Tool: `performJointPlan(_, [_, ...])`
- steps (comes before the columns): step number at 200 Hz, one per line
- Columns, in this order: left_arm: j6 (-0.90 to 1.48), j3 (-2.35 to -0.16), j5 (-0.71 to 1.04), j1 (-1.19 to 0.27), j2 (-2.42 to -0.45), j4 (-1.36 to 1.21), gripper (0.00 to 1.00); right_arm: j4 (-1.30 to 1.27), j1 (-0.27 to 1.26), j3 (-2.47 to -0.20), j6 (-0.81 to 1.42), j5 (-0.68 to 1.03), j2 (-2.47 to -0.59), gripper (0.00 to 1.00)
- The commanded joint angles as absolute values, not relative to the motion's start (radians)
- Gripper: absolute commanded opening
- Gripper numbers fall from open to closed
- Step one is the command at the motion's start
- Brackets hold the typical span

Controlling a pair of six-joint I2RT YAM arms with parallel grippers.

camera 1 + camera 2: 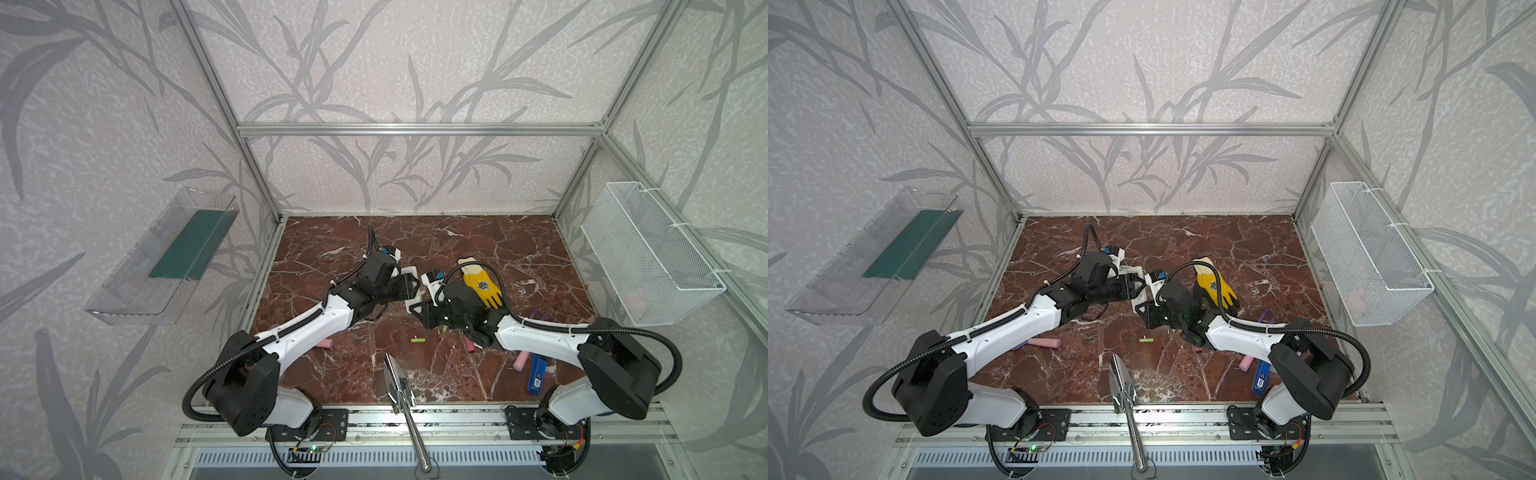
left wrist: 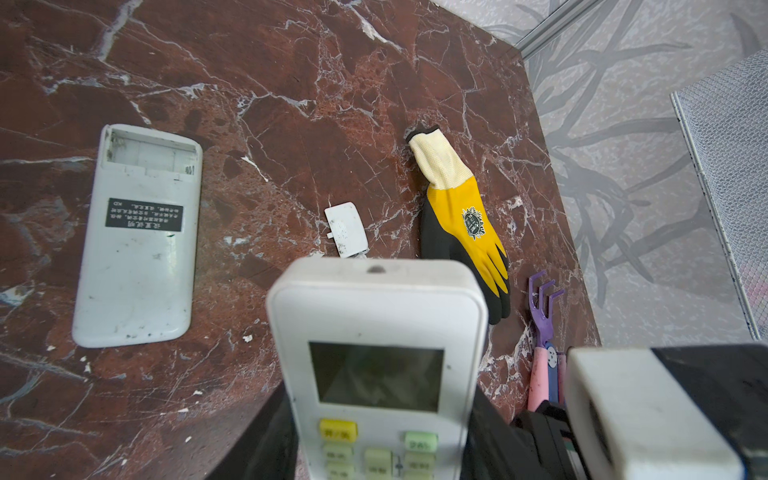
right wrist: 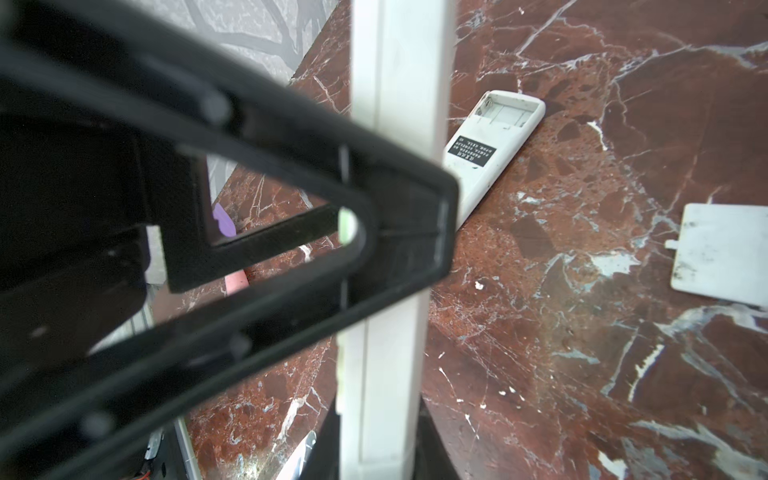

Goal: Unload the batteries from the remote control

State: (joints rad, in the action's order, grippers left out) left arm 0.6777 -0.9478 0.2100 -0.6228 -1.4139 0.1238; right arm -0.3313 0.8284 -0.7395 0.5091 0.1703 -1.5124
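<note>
A white remote control (image 2: pixel 376 307) hangs above mid-table between both grippers, its screen and buttons facing the left wrist camera and its back hidden. My left gripper (image 2: pixel 380 399) (image 1: pixel 409 289) straddles its thin edges, open, with a slight gap at one finger. My right gripper (image 3: pixel 378 424) (image 1: pixel 417 309) is shut on the remote's front and back faces. Another remote (image 2: pixel 137 266) (image 3: pixel 486 166) lies face down with its battery bay open and empty, and a loose cover (image 2: pixel 347 228) lies nearby. One lime green battery (image 1: pixel 418 340) (image 1: pixel 1146 340) lies on the marble.
A yellow and black glove (image 1: pixel 484 286) and a purple rake (image 2: pixel 542 299) lie behind the right arm. Pink cylinders (image 1: pixel 324 343) (image 1: pixel 519 362), a blue tool (image 1: pixel 537 374) and a metal trowel (image 1: pixel 399 386) sit near the front. A wire basket (image 1: pixel 652 253) hangs at the right and a clear tray (image 1: pixel 166 257) at the left.
</note>
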Motion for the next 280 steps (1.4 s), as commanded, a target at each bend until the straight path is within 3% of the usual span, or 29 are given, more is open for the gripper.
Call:
performJointPlan(1, [0.677, -0.980, 0.191, -0.635, -1.406, 0.177, 0.94, -0.333, 0.836, -0.758, 0.389, 0.131, -1.515, 0.00])
performJointPlan(7, [0.672, -0.986, 0.185, -0.635, -1.402, 0.185, 0.99, -0.322, 0.836, -0.751, 0.361, 0.118, -1.511, 0.00])
performJointPlan(86, [0.623, -1.098, -0.006, -0.621, -1.279, 0.464, 0.99, -0.203, 0.894, -0.654, 0.037, -0.276, -1.381, 0.00])
performJointPlan(157, [0.720, -1.152, 0.144, -0.626, -1.358, 0.439, 0.99, -0.264, 0.949, -0.621, -0.123, -0.511, -1.345, 0.00])
performJointPlan(225, [0.769, -1.225, 0.168, -0.654, -1.444, 0.417, 0.99, -0.304, 0.969, -0.614, -0.187, -0.564, -1.348, 0.00])
performJointPlan(250, [0.795, -1.235, 0.186, -0.660, -1.475, 0.402, 0.92, -0.317, 0.978, -0.616, -0.200, -0.591, -1.358, 0.00])
performJointPlan(280, [0.822, -1.245, 0.223, -0.669, -1.507, 0.380, 0.71, -0.348, 0.986, -0.613, -0.225, -0.637, -1.374, 0.00])
